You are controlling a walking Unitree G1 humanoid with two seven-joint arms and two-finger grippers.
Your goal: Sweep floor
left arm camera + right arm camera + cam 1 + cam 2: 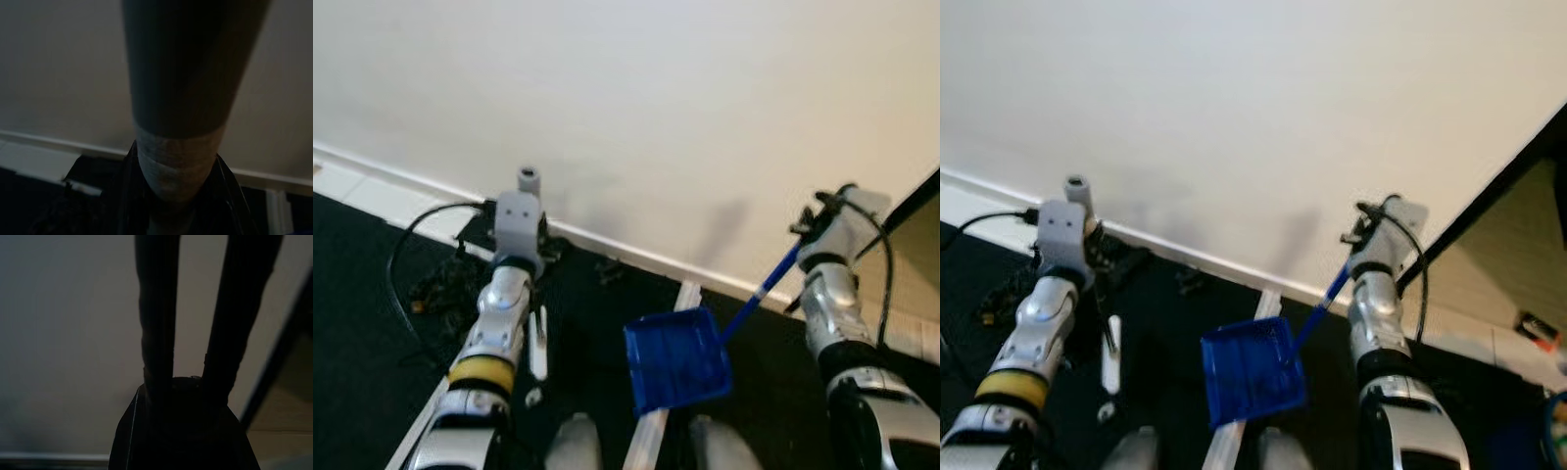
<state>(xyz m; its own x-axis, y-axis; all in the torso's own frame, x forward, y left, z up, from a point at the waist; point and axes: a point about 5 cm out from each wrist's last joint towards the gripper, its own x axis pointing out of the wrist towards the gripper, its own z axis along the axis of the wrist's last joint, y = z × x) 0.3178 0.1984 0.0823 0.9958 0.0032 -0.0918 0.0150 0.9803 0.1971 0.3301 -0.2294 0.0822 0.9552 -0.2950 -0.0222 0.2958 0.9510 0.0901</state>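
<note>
A blue dustpan [675,364] hangs just above the dark floor in front of my feet. Its blue handle [764,286] slants up to my right gripper [808,235], which is shut on it near the wall. My left gripper [521,211] is raised at the left, close to the baseboard. In the left wrist view a thick grey handle with a pale band [176,166] runs through its grip. A white bar shows beside my left forearm; this looks like the broom's head.
A plain white wall with a white baseboard [636,257] stands right ahead. Black cables [435,284] lie on the dark floor at the left. A white rail [685,296] runs along the floor between my feet. A dark frame edge [913,201] and pale flooring sit at the right.
</note>
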